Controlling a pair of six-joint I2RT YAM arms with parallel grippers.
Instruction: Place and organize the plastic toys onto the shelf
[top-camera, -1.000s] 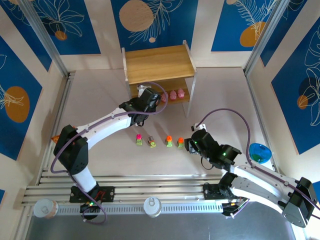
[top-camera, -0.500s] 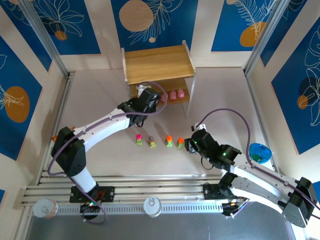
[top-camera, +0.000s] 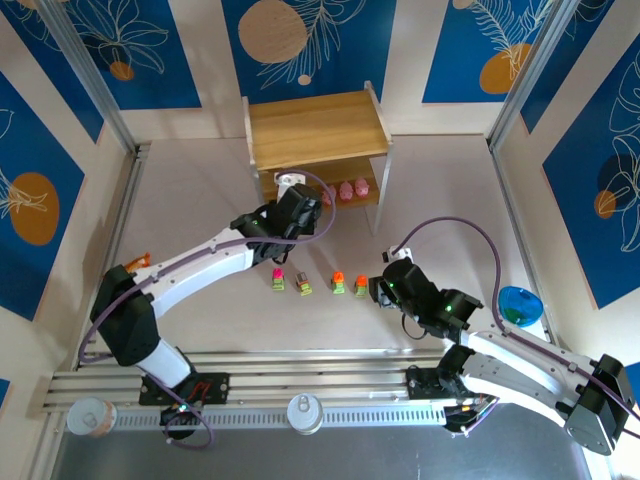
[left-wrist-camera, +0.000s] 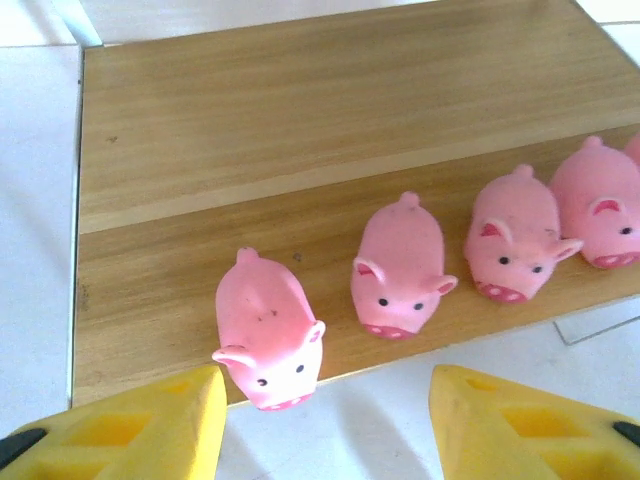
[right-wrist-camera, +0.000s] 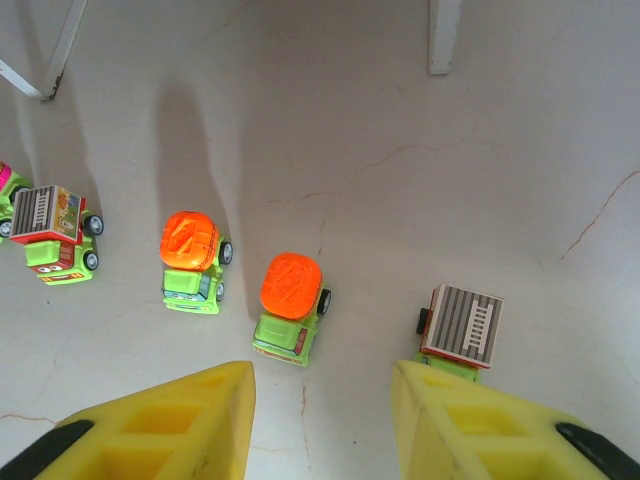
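Position of shelf (top-camera: 318, 125): far centre of the counter (top-camera: 190, 200). Its lower board (left-wrist-camera: 300, 120) carries the pink figurines (left-wrist-camera: 400, 272) in a row along the near edge, snouts facing near. Four show whole in the left wrist view, with a sliver of another at the right border.

State of left claw (left-wrist-camera: 328, 395): released, nothing between its yellow fingers (left-wrist-camera: 150, 430), hovering just near of that board edge. The leftmost figurine (left-wrist-camera: 268, 338) sits just beyond one fingertip, snout overhanging the edge.

Position of cars (right-wrist-camera: 192, 260): on the counter, in a left-to-right row, near of the shelf and apart from it.

State of right claw (right-wrist-camera: 322, 378): released, holding nothing, over the right end of the row. An orange-topped car (right-wrist-camera: 290, 305) and a grey-topped car (right-wrist-camera: 460, 330) lie just beyond its fingertips.
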